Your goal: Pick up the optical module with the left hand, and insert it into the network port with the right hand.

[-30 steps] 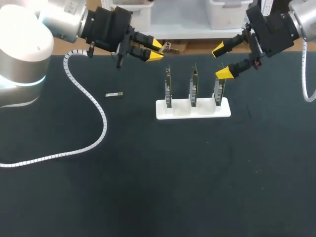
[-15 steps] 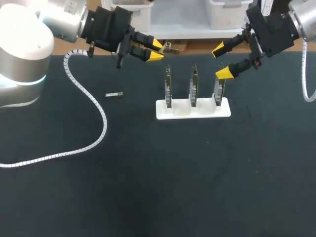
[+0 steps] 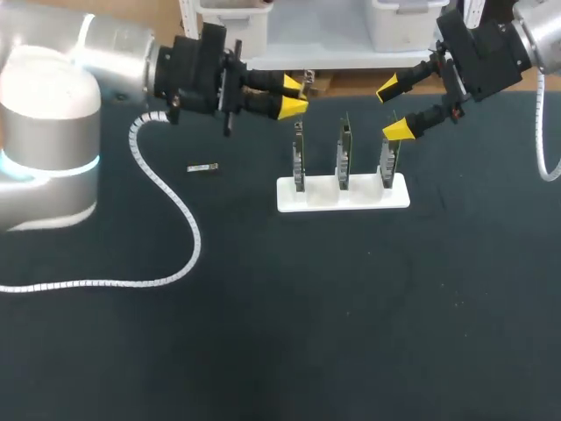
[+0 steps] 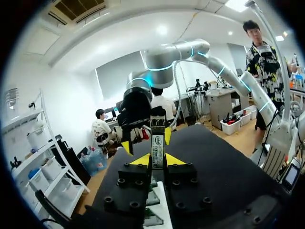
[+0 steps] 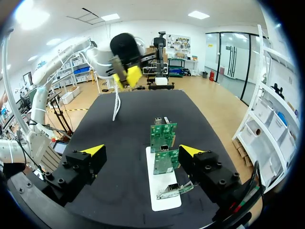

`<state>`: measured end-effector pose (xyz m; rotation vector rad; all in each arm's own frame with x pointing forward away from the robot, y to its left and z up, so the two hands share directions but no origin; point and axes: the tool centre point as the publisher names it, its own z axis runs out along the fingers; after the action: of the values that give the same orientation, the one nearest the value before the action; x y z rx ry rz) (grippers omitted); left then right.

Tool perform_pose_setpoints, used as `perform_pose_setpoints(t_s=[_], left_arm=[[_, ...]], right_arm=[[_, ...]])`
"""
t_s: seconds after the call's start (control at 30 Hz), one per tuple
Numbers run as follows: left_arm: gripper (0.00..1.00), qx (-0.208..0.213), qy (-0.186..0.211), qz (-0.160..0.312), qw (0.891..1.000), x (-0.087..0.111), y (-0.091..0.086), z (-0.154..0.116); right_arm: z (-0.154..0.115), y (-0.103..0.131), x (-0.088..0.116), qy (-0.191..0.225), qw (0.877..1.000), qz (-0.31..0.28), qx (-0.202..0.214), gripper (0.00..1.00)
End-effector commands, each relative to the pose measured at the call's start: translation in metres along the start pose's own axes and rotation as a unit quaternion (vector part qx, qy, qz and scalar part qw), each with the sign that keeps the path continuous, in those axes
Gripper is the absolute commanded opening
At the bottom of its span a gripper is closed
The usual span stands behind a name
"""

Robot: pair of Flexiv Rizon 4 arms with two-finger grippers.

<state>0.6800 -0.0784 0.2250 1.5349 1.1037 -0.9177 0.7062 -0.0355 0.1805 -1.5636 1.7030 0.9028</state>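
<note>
1. A small silver optical module (image 3: 202, 167) is lying flat on the black cloth-covered table (image 3: 280, 333). It is sitting well to the left of the holder, and no gripper is touching it.
2. A white rectangular holder (image 3: 359, 198) is sitting near the far middle of the table. It is carrying three upright green circuit boards (image 3: 344, 153) in a row.
3. In the right wrist view, a small metal network port (image 5: 165, 148) is showing on the middle board.
4. The left arm is coming in from the left, high over the far part of the table. Its left gripper (image 3: 294, 96) is hovering above and just behind the leftmost board.
5. The left gripper's yellow-tipped fingers are standing only slightly apart and are holding another small optical module. In the left wrist view, this module is showing in the narrow gap, clamped by the fingers.
6. The right arm is coming in from the far right corner. Its right gripper (image 3: 394, 110) is hanging beside the rightmost board, up near that board's top edge.
7. The right gripper's yellow-tipped fingers are spread wide and are gripping nothing. In the right wrist view, the row of boards and the white holder are lying ahead of the gripper, between the lines of its two fingers.
8. A white spiral-wrapped cable (image 3: 198, 241) is trailing from the left arm and curving across the left part of the table. It is passing near the module but is not touching it.
</note>
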Motion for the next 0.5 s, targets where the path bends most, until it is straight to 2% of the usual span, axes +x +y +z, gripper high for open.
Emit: perform_pose_setpoints(t_s=[0.03, 0.07, 0.13, 0.27, 0.5], left_arm=[[0.00, -0.034, -0.057, -0.001, 0.998, 0.006, -0.010, 0.024], [0.00, -0.039, -0.069, -0.006, 0.997, 0.005, -0.013, 0.030], [0.00, -0.040, -0.062, -0.017, 0.997, 0.002, -0.019, 0.038], [0.00, -0.068, -0.076, -0.037, 0.994, -0.005, -0.028, 0.048], [0.00, -0.080, -0.048, -0.058, 0.994, -0.022, -0.040, 0.052]], right_arm=[[0.000, 0.002, 0.000, 0.000, 1.000, 0.000, 0.002, 1.00], [0.000, 0.002, 0.000, 0.000, 1.000, 0.000, 0.002, 1.00], [0.000, 0.002, 0.000, 0.000, 1.000, 0.000, 0.002, 1.00], [0.000, 0.002, 0.000, 0.000, 1.000, 0.000, 0.002, 1.00], [0.000, 0.002, 0.000, 0.000, 1.000, 0.000, 0.002, 1.00]])
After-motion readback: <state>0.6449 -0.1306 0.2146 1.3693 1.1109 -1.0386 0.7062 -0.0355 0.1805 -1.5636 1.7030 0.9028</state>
